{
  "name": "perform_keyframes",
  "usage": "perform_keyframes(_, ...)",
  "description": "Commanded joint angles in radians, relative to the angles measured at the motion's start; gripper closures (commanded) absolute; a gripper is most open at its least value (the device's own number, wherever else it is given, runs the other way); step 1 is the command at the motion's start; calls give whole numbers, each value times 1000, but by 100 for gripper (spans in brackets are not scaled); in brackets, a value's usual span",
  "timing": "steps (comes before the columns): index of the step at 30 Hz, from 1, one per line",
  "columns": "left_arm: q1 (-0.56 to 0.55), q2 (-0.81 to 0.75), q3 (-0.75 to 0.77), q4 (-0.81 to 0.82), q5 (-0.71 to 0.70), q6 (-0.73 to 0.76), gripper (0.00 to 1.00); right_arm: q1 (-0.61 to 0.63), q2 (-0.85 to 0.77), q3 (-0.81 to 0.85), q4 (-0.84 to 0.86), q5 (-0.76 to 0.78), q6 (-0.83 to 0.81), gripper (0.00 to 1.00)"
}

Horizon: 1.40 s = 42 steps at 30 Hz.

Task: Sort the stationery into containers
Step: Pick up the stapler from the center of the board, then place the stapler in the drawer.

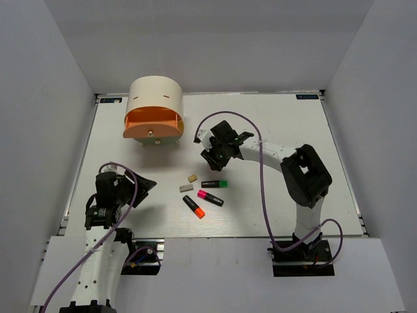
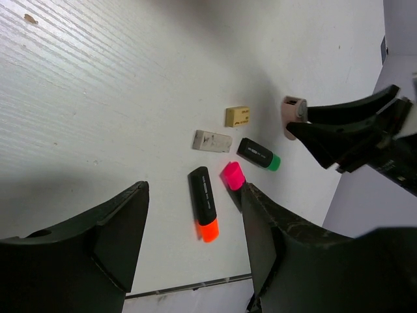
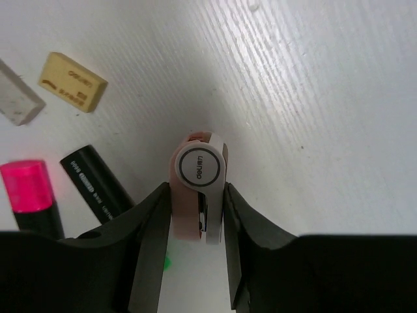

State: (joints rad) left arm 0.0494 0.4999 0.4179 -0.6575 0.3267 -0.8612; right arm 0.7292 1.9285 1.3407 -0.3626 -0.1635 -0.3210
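My right gripper [image 3: 199, 215] is shut on the small pink-white piece [image 3: 199, 186], held above the table; it also shows in the left wrist view [image 2: 291, 116]. Three highlighters lie mid-table: green cap [image 1: 214, 184], pink cap [image 1: 210, 197], orange cap [image 1: 193, 206]. Two eraser blocks, beige [image 1: 193, 177] and grey [image 1: 186, 188], lie beside them. My left gripper [image 2: 195, 215] is open and empty, near the table's front left [image 1: 140, 189]. The cream drum container [image 1: 155, 109] with an orange drawer stands at the back left.
The white table [image 1: 273, 117] is walled by grey panels on three sides. The right arm [image 1: 303, 173] stretches across the right half. A purple cable [image 1: 264, 195] loops over it.
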Motion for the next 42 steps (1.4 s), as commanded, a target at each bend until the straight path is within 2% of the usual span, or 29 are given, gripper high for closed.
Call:
perform_keyframes(1, -2, -9, -2, 18, 11, -6, 31, 4, -161, 55, -4, -42, -55, 70)
perform_keyframes(6, -2, -9, -31, 50, 41, -6, 31, 3, -249, 169, 27, -111, -93, 70)
perform_keyframes(11, -2, -18, -41, 70, 41, -6, 31, 18, -260, 287, 161, -175, -89, 70)
perform_keyframes(22, -2, -46, -50, 70, 51, -6, 31, 93, -71, 487, 493, -192, 34, 68)
perform_keyframes(27, -2, -55, -50, 70, 51, -6, 31, 119, 2, 563, 577, -179, 75, 68)
perform_keyframes(32, -2, -55, -50, 70, 51, -15, 31, 128, 81, 630, 582, -151, 120, 66)
perform_keyframes(36, -2, -55, -50, 79, 51, -15, 31, 131, 133, 660, 583, -139, 135, 57)
perform_keyframes(42, -2, -35, -50, 139, 98, -15, 30, 133, 176, 699, 585, -126, 126, 52)
